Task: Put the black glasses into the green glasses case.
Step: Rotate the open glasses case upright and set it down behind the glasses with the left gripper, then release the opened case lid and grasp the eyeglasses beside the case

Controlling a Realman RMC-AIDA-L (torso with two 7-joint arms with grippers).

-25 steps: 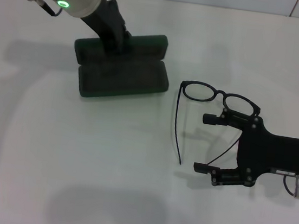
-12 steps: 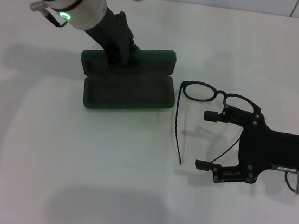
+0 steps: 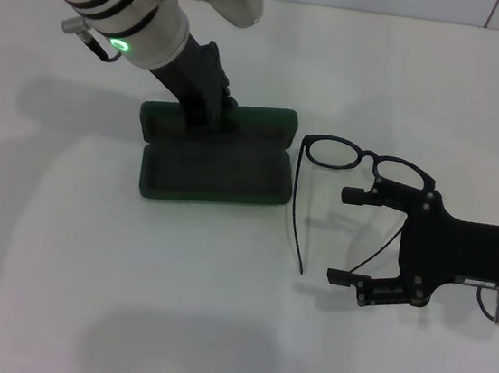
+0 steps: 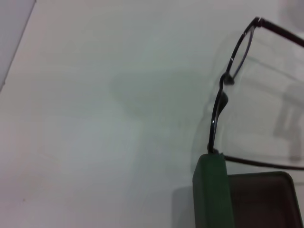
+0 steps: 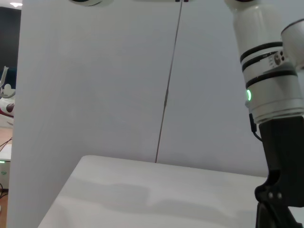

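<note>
The green glasses case (image 3: 217, 157) lies open on the tabletop (image 3: 58, 263), its lid being let go by the left pincer (image 3: 211, 111). The black glasses (image 3: 361, 164) rest at its 3 o'clock, just beside it. The right pincer (image 3: 345, 236) gapes wide and empty around one temple arm.

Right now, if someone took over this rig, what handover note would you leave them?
Left gripper: on the back half of the open green glasses case, opening to let go of it.
Right gripper: open, low over the table, fingers either side of one temple arm of the black glasses.
Glasses lie unfolded on the table just right of the case, one corner by its edge.
Done: case open.
Left: grasp glasses and place them in the case.
</note>
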